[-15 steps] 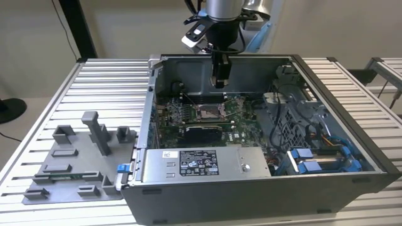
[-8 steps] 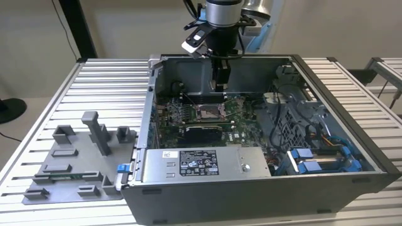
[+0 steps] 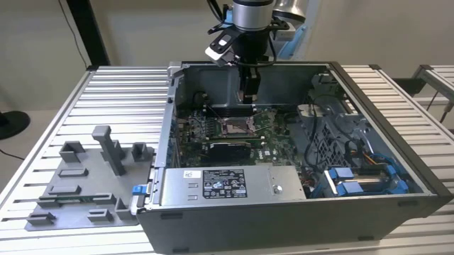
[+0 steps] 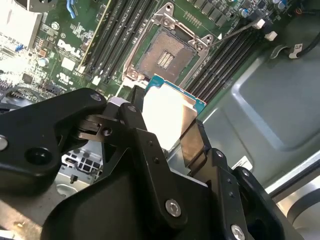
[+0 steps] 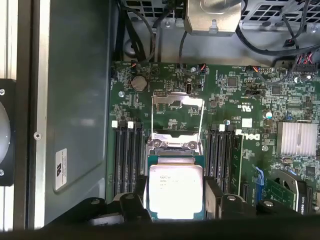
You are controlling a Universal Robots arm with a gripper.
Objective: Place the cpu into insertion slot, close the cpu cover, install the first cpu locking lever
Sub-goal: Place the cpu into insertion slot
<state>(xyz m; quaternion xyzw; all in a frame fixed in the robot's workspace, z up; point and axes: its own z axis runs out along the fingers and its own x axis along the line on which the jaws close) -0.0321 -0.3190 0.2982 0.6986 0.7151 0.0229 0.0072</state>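
Second wrist view, left to right: one black finger, the cpu [image 4: 167,112], the other finger. The gripper [image 4: 164,125] pinches the chip by opposite edges, silvery top facing the camera, seemingly level. It hangs over the green board [image 4: 30,45], near the bare insertion slot [image 4: 162,55].

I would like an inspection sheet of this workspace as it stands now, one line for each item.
Surface: ribbed aluminium table carrying an open grey computer case.
Job's things: small silvery square cpu held above the green board, not seated; square insertion slot empty, dark pin field exposed; thin silvery cpu cover flipped open.
Clutter: grey plastic fixture tray with upright blocks, exterior view's left of the case.
Gripper: black gripper shut on the cpu.
Cables: black cable bundles inside the case, beside the board.
Surroundings: second ribbed table at the exterior view's right.
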